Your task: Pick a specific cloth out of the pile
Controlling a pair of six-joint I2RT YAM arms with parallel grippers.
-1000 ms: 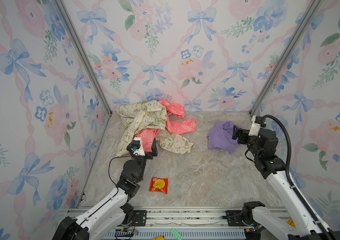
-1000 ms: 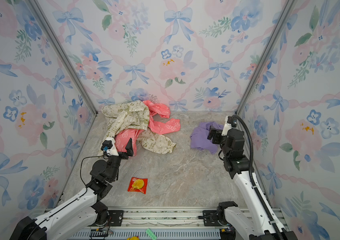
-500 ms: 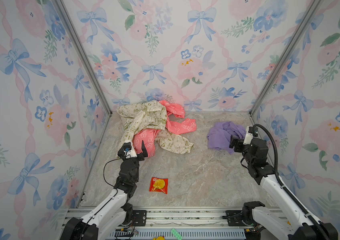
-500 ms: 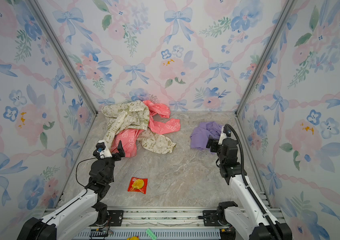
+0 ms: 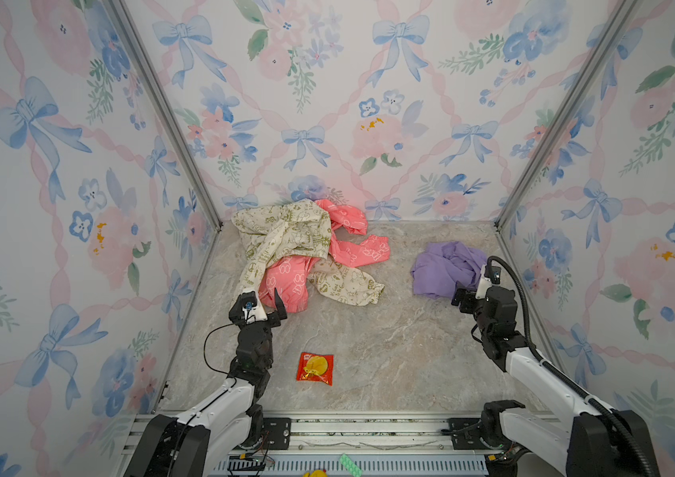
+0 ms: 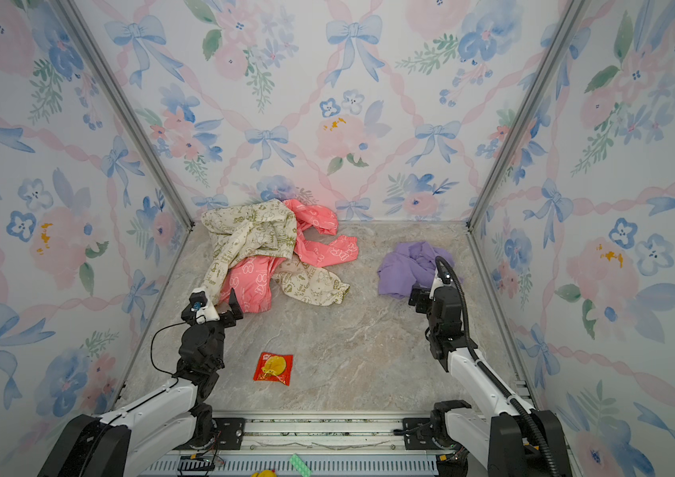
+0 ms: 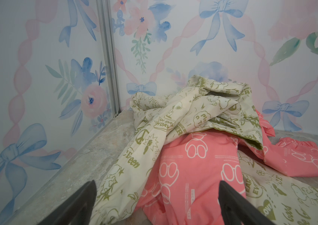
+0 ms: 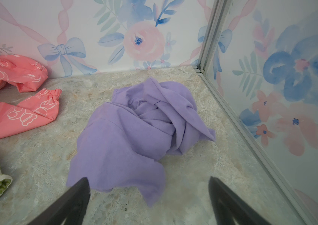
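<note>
The cloth [image 5: 447, 268] lies well apart from the pile [image 5: 286, 243], so the picking-out looks done (left gripper [image 5: 263, 303] and right gripper [image 5: 463, 298] both gape empty)

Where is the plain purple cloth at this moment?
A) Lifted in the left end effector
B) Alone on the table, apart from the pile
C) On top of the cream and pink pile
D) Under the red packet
B: the purple cloth lies by itself on the table, with bare surface between it and the pile; the open right end effector grips nothing.
</note>
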